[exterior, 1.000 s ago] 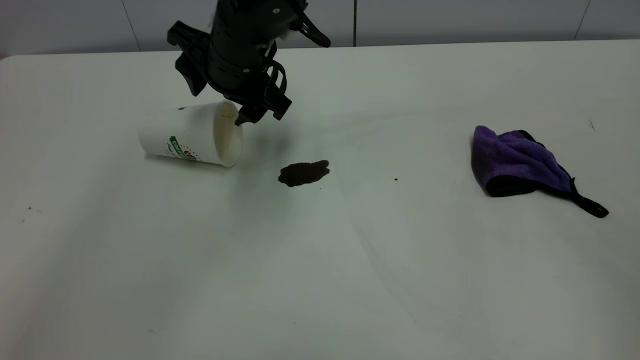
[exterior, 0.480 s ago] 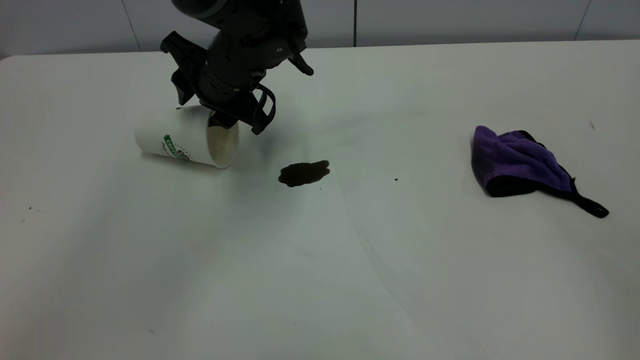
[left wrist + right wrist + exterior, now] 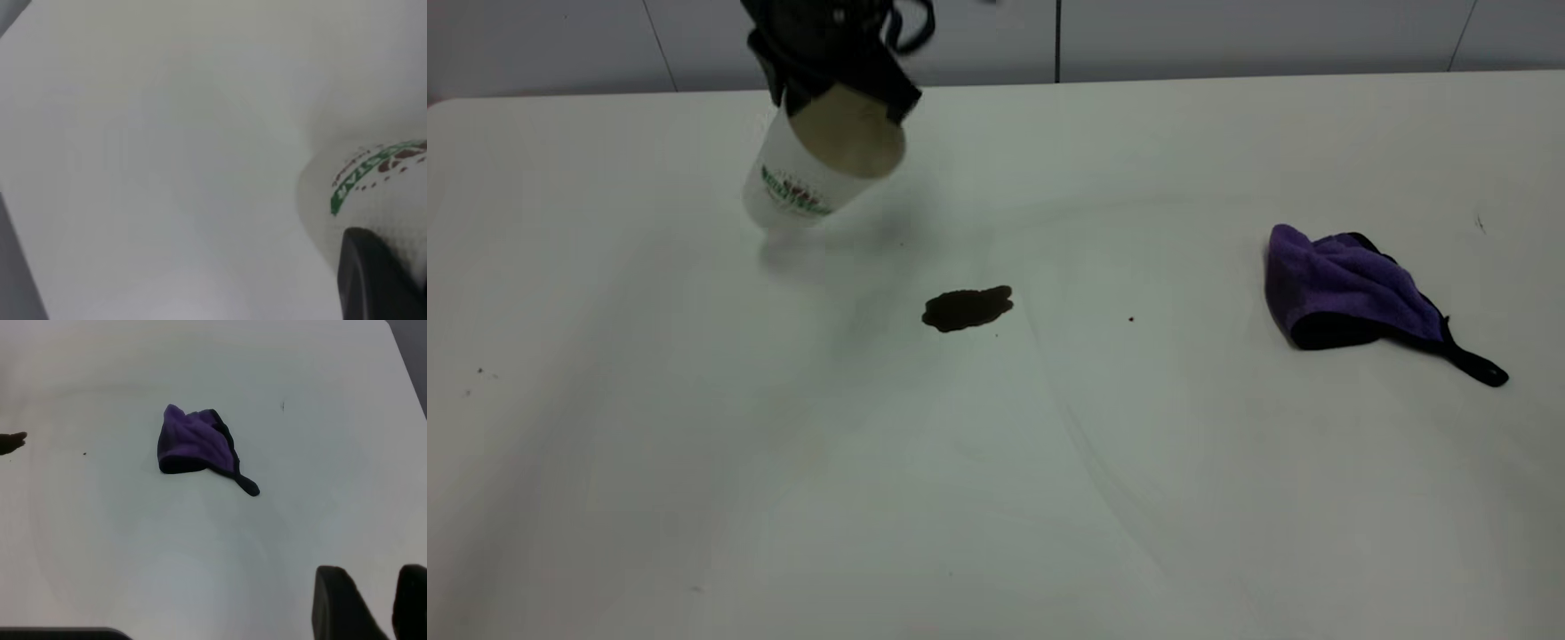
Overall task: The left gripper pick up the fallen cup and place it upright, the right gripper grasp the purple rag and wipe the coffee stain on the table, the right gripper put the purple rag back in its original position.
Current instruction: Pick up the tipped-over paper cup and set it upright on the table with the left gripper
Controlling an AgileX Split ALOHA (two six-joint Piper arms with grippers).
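Exterior view: left gripper (image 3: 831,67) fingers clenched on tilted white cup (image 3: 818,164), cream inside showing

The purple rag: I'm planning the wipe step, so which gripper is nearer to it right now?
Right. The right gripper hangs above the table a short way from the purple rag; the left gripper is far across the table, holding the cup.

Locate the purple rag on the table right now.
In the exterior view, the purple rag lies at the table's right side, well right of the coffee stain, untouched.
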